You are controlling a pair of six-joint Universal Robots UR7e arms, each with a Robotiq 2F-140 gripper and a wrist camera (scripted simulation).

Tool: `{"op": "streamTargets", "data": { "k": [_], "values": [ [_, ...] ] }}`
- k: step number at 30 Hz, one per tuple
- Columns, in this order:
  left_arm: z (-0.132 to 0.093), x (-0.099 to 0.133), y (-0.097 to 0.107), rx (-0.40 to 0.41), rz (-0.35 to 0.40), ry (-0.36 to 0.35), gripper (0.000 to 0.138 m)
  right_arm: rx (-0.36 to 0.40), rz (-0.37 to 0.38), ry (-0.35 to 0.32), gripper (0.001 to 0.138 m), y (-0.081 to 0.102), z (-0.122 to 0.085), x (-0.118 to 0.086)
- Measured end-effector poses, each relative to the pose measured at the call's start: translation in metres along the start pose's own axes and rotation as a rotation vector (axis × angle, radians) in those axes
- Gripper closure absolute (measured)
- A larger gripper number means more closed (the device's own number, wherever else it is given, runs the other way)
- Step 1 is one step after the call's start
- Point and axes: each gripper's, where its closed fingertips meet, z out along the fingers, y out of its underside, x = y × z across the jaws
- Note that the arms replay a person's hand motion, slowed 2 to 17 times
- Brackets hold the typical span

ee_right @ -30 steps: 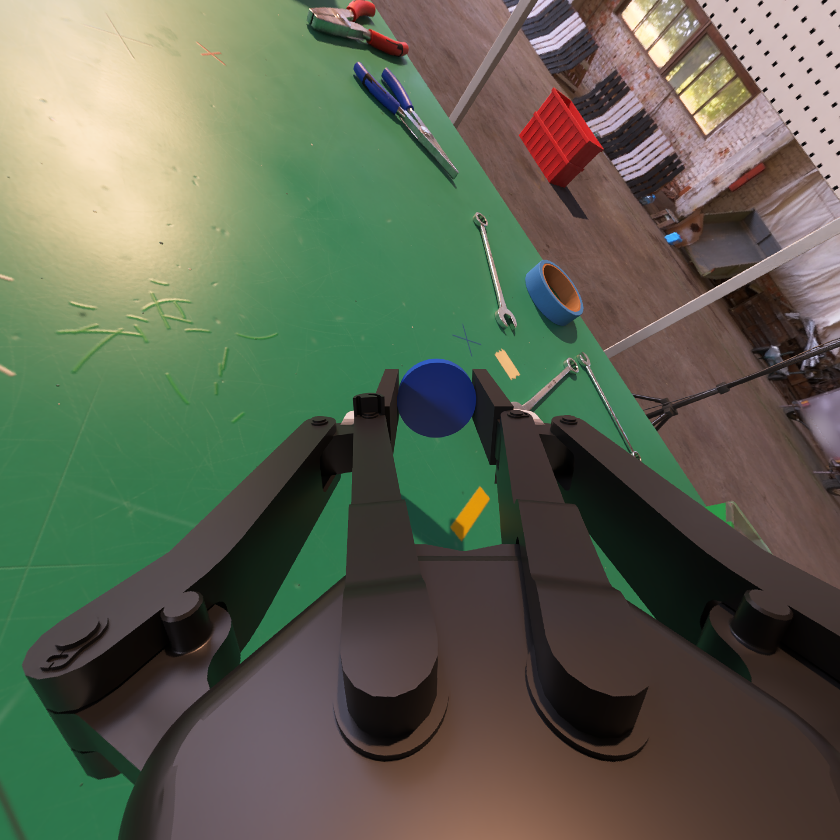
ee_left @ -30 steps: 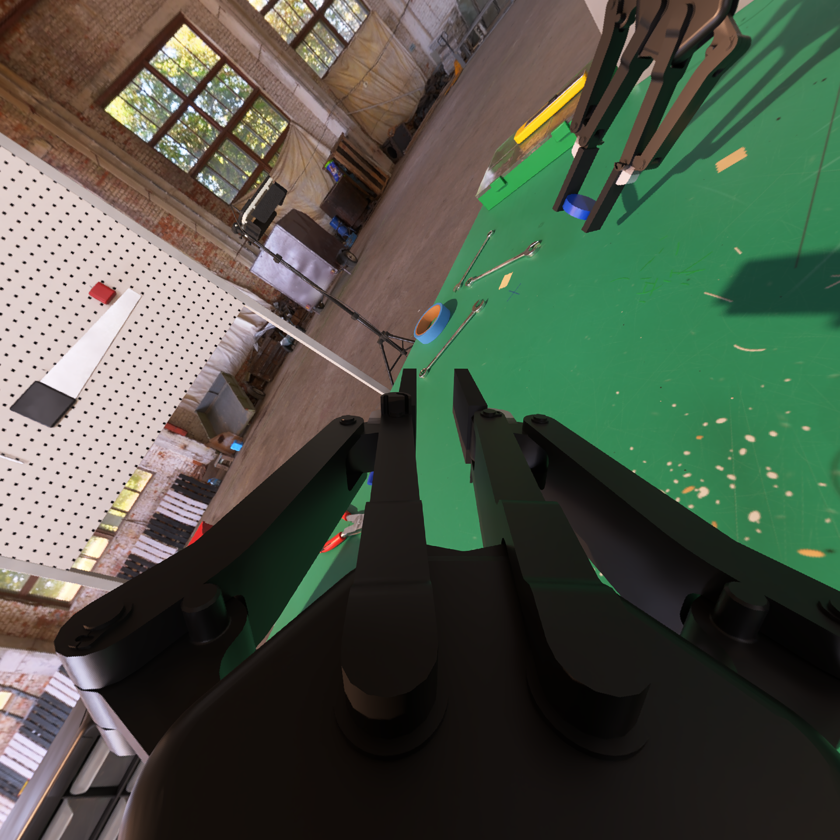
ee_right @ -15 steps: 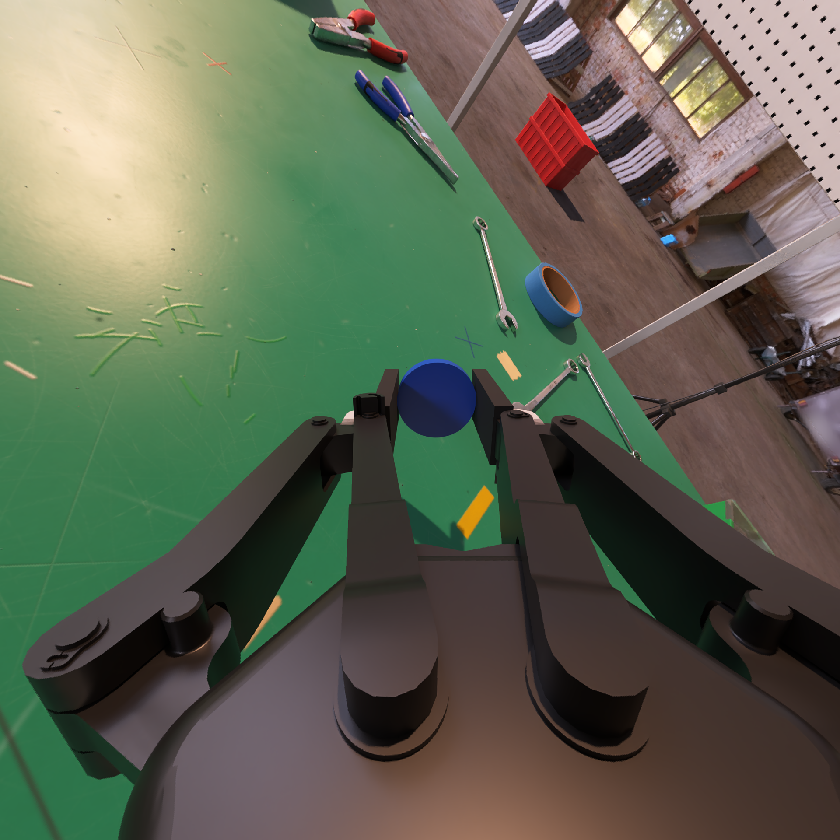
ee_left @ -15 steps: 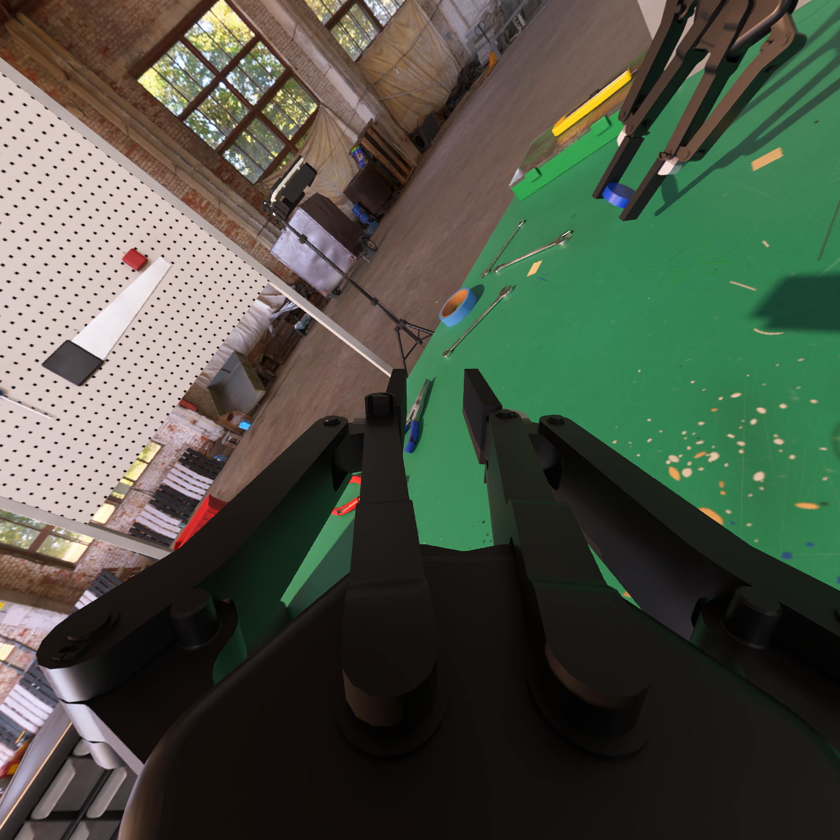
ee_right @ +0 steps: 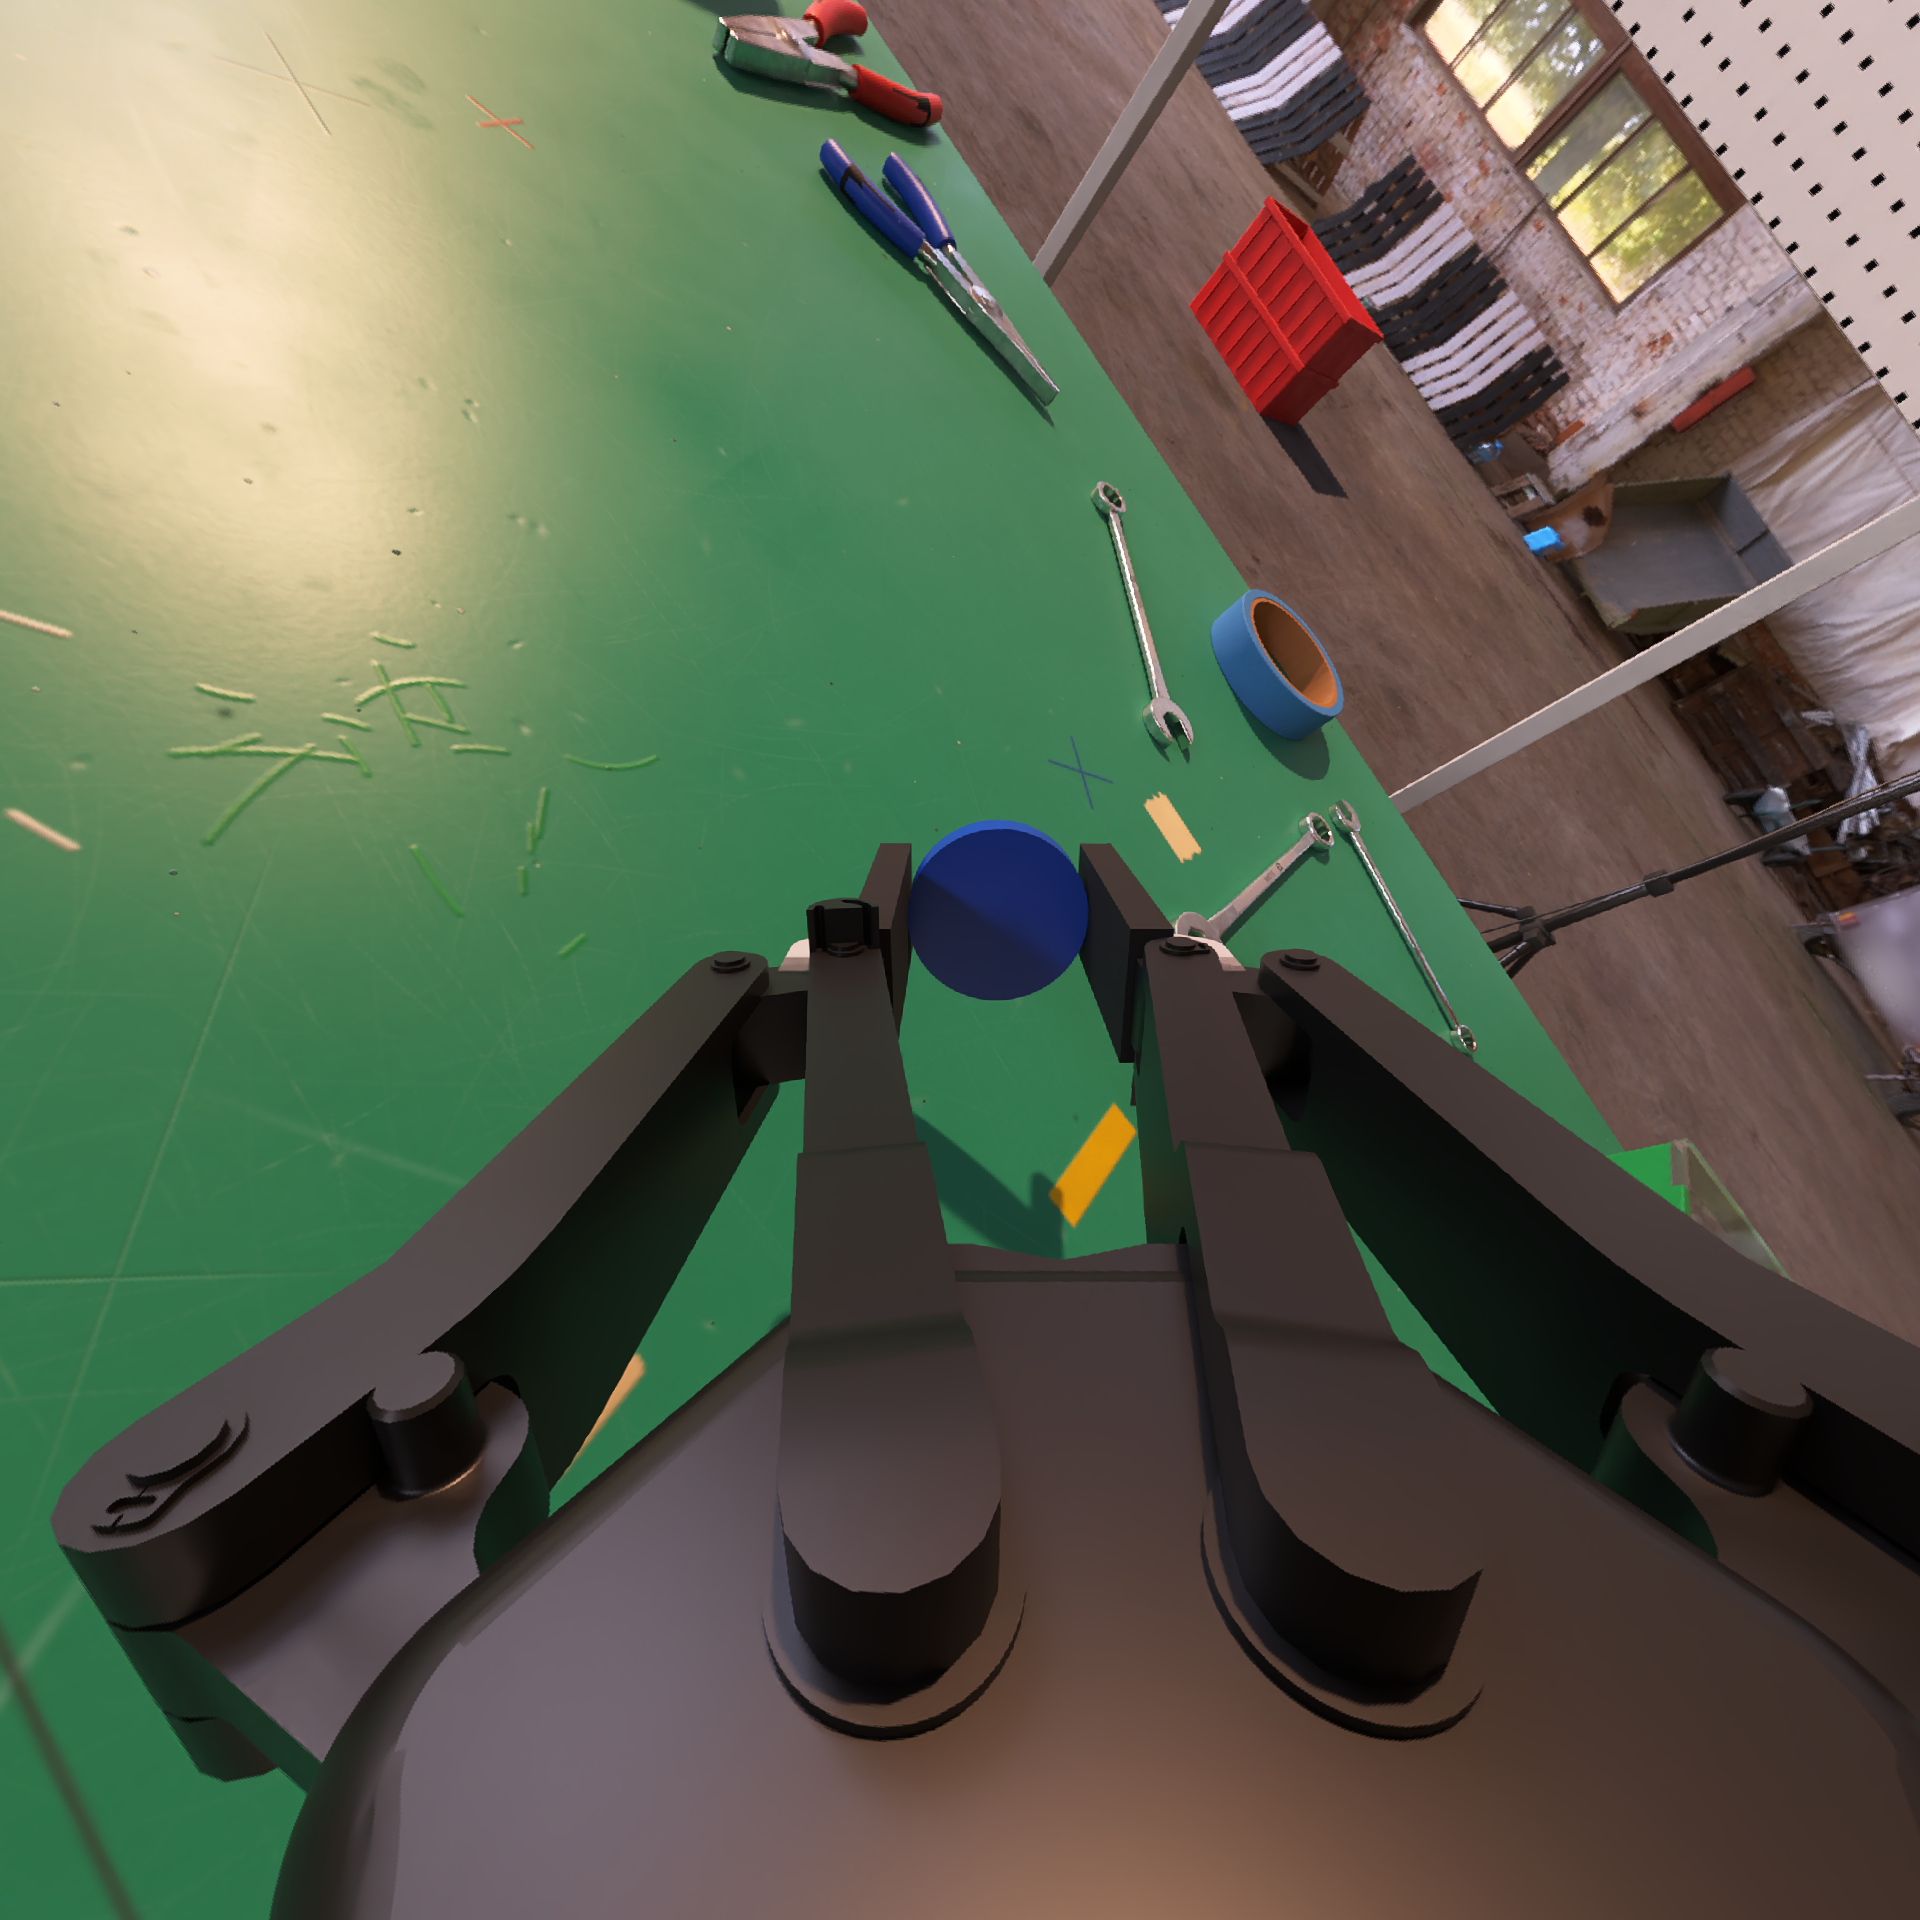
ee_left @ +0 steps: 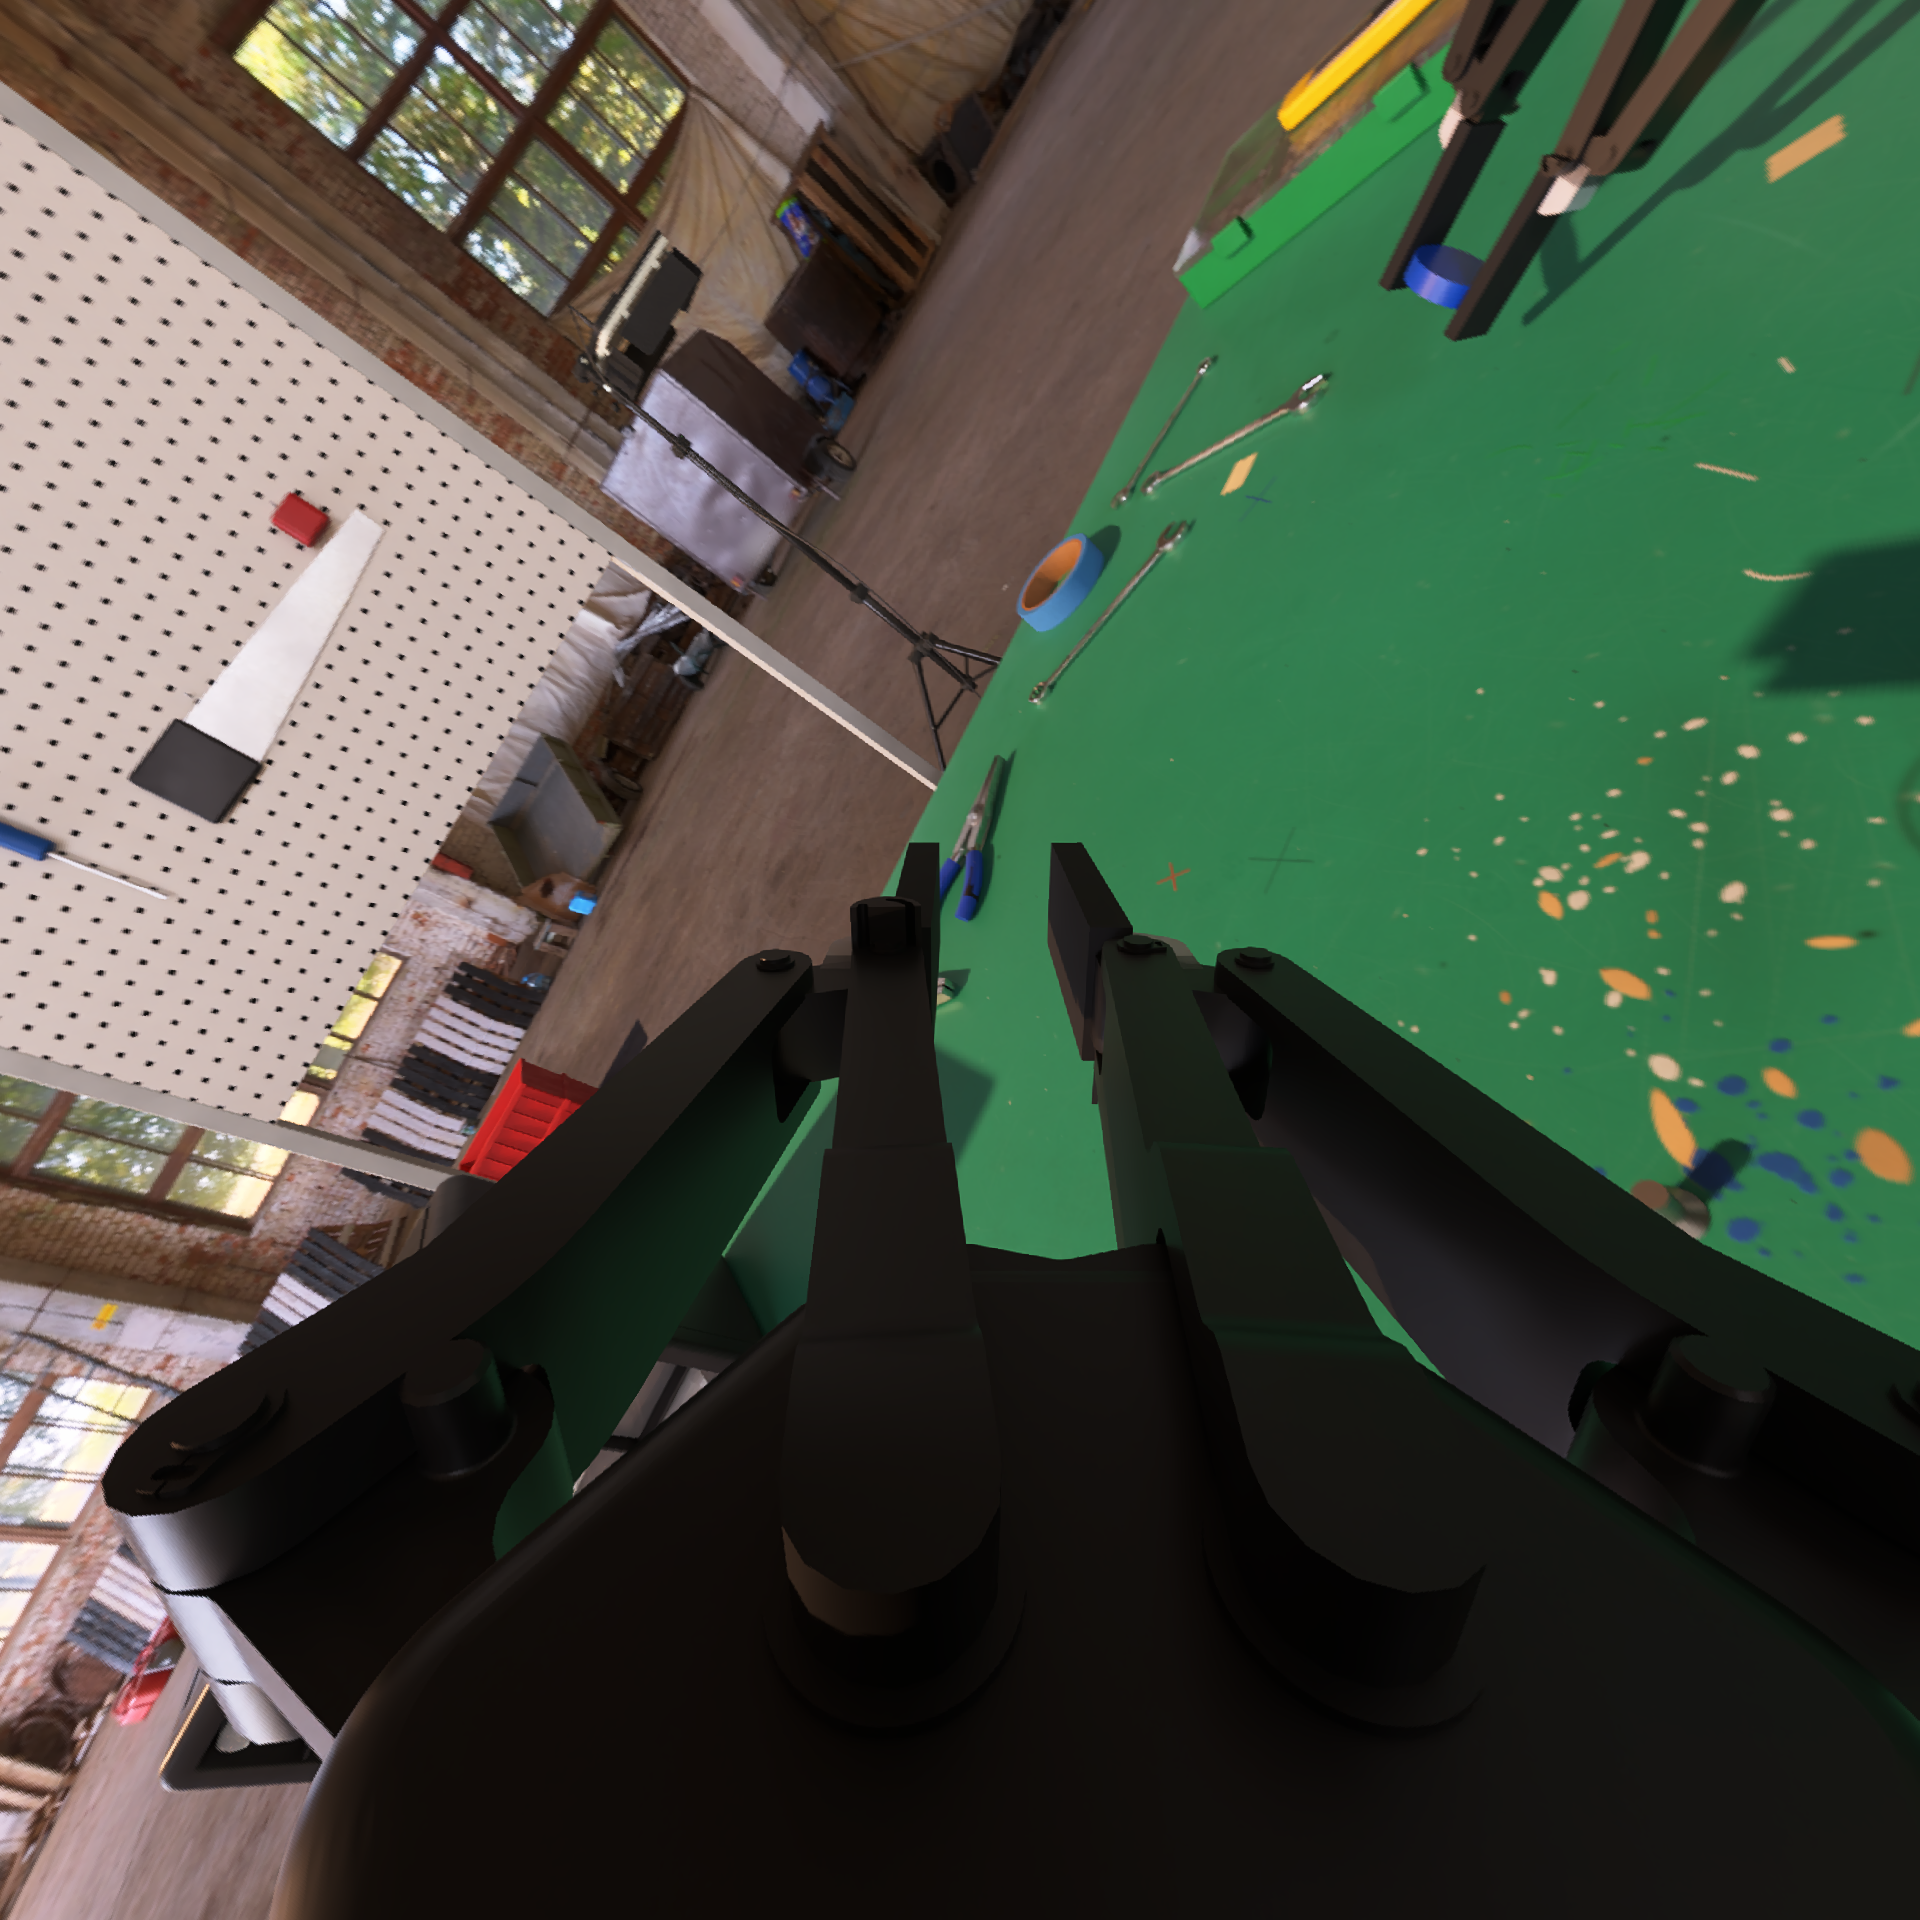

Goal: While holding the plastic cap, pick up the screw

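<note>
My right gripper (ee_right: pixel 994 883) is shut on the round blue plastic cap (ee_right: pixel 997 909) and holds it above the green table (ee_right: pixel 520 468). In the left wrist view this gripper (ee_left: pixel 1439 301) and the cap (ee_left: pixel 1439 275) show far off at the top right. My left gripper (ee_left: pixel 992 894) is open with a narrow gap and nothing between the fingers. It hangs over the table's left edge. A small grey metal piece (ee_left: pixel 1671 1207), possibly the screw, stands on the table to the right of the left gripper among paint spots.
A blue tape roll (ee_left: pixel 1060 582) (ee_right: pixel 1278 665), several wrenches (ee_left: pixel 1112 613) (ee_right: pixel 1138 613) and blue-handled pliers (ee_left: pixel 971 842) (ee_right: pixel 935 260) lie along the table edge. Red-handled pliers (ee_right: pixel 831 62) lie farther on. A green block (ee_left: pixel 1299 197) sits at the far end.
The left wrist view has shifted along the table edge, so more paint spots have come into view. The right gripper has barely moved and still holds the cap.
</note>
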Motion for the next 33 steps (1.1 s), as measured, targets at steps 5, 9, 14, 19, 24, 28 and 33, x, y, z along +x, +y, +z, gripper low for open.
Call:
{"op": "streamTargets", "data": {
  "k": [5, 9, 14, 19, 24, 28, 33],
  "values": [
    [-0.008, 0.016, 0.006, -0.022, 0.005, 0.078, 0.111, 0.001, -0.004, -0.002, 0.096, -0.001, 0.0, -0.001],
    [-0.014, 0.029, 0.009, -0.037, 0.002, 0.139, 0.111, 0.002, -0.008, -0.005, 0.096, -0.002, 0.0, -0.002],
    [-0.019, 0.057, 0.015, -0.067, -0.006, 0.254, 0.11, 0.001, -0.013, -0.008, 0.096, -0.002, 0.0, -0.004],
    [-0.026, 0.084, 0.025, -0.117, -0.024, 0.375, 0.109, -0.001, -0.019, -0.011, 0.096, -0.003, 0.001, -0.005],
    [-0.032, 0.111, 0.034, -0.17, -0.052, 0.491, 0.107, -0.001, -0.023, -0.013, 0.096, -0.003, 0.001, -0.006],
    [-0.036, 0.128, 0.042, -0.205, -0.077, 0.563, 0.107, 0.002, -0.023, -0.015, 0.096, -0.004, 0.0, -0.007],
    [-0.042, 0.147, 0.05, -0.244, -0.106, 0.65, 0.106, 0.004, -0.023, -0.02, 0.096, -0.005, 0.0, -0.008]
  ]
}}
